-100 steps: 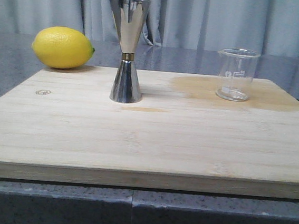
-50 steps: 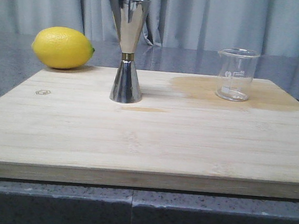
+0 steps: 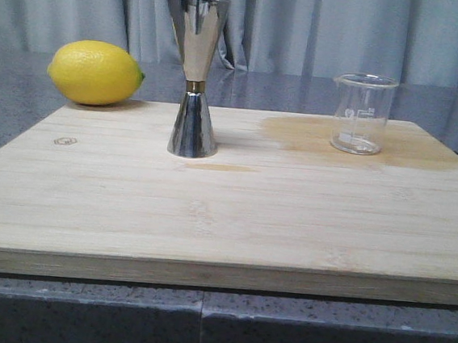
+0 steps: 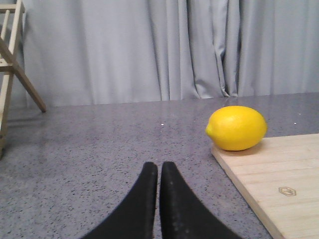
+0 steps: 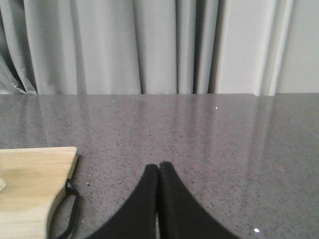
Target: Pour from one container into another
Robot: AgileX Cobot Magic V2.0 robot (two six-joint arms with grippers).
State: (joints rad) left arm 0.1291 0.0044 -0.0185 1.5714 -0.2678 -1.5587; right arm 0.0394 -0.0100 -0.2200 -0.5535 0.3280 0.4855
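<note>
Fingers of both the left gripper (image 4: 158,169) and right gripper (image 5: 158,168) sit pressed together, empty; spread the right pair before you approach the beaker (image 3: 363,114), well apart from them.

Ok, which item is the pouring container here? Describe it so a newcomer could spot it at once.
Start at the pale wooden board that fills the tabletop. On the board's far right part, on a darker stain, stands the glass beaker. It is clear, short and straight-sided with white markings, unlike the taller shiny steel jigger and the yellow lemon.
</note>
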